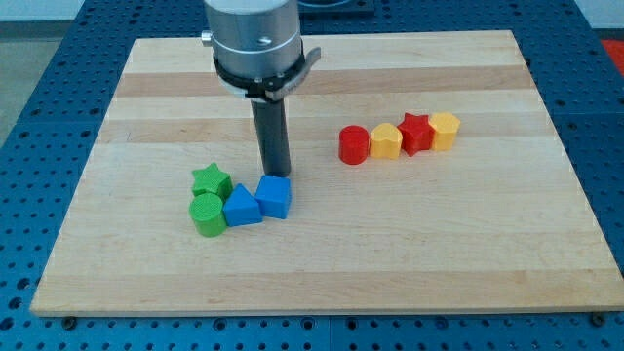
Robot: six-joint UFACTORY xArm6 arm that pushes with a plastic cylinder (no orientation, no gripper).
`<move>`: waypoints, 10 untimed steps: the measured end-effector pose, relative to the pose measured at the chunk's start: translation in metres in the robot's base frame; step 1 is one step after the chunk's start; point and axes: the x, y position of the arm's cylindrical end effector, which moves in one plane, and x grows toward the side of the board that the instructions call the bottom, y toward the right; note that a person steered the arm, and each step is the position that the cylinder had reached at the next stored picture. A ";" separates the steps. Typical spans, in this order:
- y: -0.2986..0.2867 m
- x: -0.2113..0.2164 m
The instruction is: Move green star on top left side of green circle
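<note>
The green star lies at the view's lower left of the wooden board, touching the top edge of the green circle, which sits just below it. My tip stands right behind the blue cube, to the right of the green star with a gap between them. A blue triangular block lies between the green circle and the blue cube, touching both.
A row of blocks lies at the view's right: red cylinder, yellow block, red star, yellow block. The board is ringed by a blue perforated table.
</note>
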 end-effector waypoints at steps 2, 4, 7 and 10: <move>-0.042 -0.006; -0.022 -0.003; -0.067 0.023; -0.099 0.007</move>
